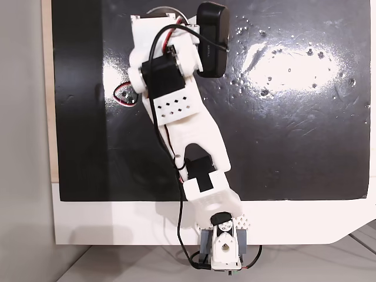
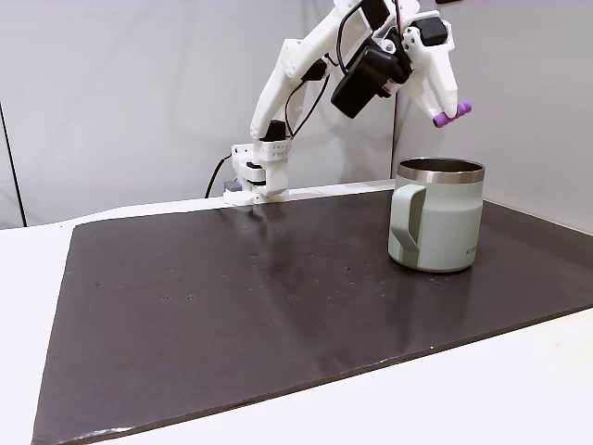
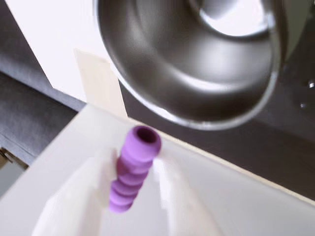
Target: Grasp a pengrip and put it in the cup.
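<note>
Small purple ribbed rubber pengrip (image 3: 132, 174), nearest the wrist lens, clamped between the pale fingers of the white end effector (image 3: 133, 179), hollow end pointing toward the cup's mouth. Held high above the pale sage-green steel-lined cup (image 2: 438, 215), just over its rim, well clear of the dark mat (image 2: 232, 306) on the white worktop (image 2: 445, 389). Could bounce off the rim or fall outside if released while off-centre; soft rubber likely to cling to a finger. Looks intact, segmented, tilted.
</note>
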`<state>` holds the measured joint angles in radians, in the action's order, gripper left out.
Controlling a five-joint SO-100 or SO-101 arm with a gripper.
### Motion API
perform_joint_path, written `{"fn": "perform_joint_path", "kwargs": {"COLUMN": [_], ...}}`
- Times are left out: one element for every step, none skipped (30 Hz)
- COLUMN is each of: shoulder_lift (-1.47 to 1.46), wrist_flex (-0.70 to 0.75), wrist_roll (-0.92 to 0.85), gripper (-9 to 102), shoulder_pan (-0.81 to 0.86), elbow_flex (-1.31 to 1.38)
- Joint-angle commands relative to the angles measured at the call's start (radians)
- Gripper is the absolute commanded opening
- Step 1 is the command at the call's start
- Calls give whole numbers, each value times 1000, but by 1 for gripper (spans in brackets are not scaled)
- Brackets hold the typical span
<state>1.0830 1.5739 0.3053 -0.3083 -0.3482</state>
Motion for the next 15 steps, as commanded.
{"fn": "perform_joint_path", "kwargs": {"shoulder_lift": [2, -6, -11, -15, -17, -18, -18, -18, -18, -18, -18, -18, -18, -18, -18], "wrist_flex": [-17, -11, -5, 2, 5, 5, 5, 5, 6, 12, 21, 28, 32, 34, 35], "wrist_roll": [-29, -35, -40, -41, -43, -43, -44, -48, -49, -51, -51, -51, -51, -51, -51], "gripper": [0, 0, 0, 0, 0, 0, 0, 3, 9, 16, 22, 25, 28, 30, 31], "shoulder_pan": [38, 40, 40, 40, 40, 40, 38, 37, 35, 32, 31, 28, 26, 26, 26], "elbow_flex": [52, 52, 52, 52, 52, 51, 48, 43, 35, 29, 26, 23, 23, 23, 23]}}
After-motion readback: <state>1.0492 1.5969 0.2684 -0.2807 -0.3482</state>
